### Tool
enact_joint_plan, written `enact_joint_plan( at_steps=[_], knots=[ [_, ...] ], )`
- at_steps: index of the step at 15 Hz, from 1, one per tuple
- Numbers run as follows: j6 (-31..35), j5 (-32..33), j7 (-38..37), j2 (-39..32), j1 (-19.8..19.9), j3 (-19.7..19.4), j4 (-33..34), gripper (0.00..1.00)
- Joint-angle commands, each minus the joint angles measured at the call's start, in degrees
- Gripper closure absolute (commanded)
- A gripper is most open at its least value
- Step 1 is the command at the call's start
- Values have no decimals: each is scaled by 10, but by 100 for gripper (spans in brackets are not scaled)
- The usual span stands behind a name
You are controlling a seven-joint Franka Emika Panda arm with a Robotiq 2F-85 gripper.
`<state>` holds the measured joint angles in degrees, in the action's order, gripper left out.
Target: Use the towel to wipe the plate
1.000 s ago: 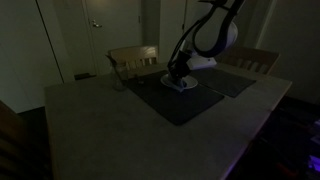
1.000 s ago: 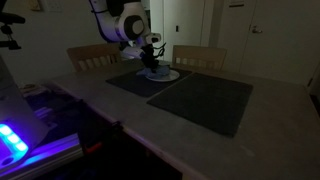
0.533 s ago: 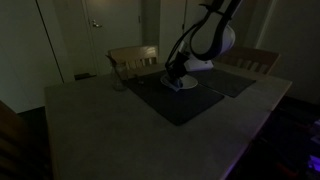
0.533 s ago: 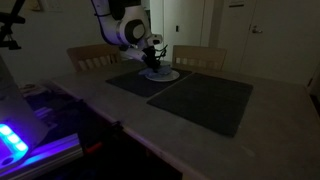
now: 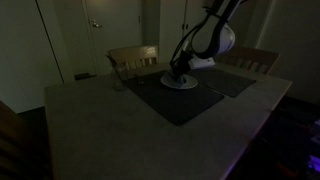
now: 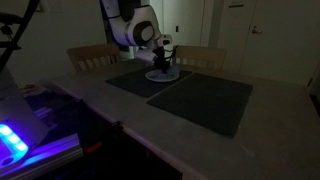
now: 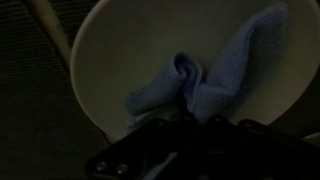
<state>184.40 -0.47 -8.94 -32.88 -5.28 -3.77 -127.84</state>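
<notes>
Shows the hand (image 7: 188, 120) clamped on a crumpled blue cloth towel (image 7: 215, 80), bunched at the middle of a round white plate (image 7: 110, 60). Rests on a dark rectangular placemat (image 5: 175, 105) on the pale tabletop (image 5: 90, 120).

Arm (image 5: 216, 42): white, glossy, rounded links, bulbous joint housings, dark bands at seams. Black cable (image 5: 196, 38) curving alongside white link. Gripper (image 5: 178, 72): black, compact, blocky; wrist view shows dark housing with faint pale highlights, finer detail lost in dimness.
</notes>
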Motion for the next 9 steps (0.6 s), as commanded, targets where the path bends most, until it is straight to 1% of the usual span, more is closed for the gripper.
enact_joint_plan(
  at_steps=[1, 5, 9],
  knots=[
    [-11, 2, 42, -6, 37, 10, 3, 98],
    [-13, -5, 45, 9, 54, 11, -27, 98],
    [-9, -16, 32, 34, 52, 8, -75, 98]
  ],
)
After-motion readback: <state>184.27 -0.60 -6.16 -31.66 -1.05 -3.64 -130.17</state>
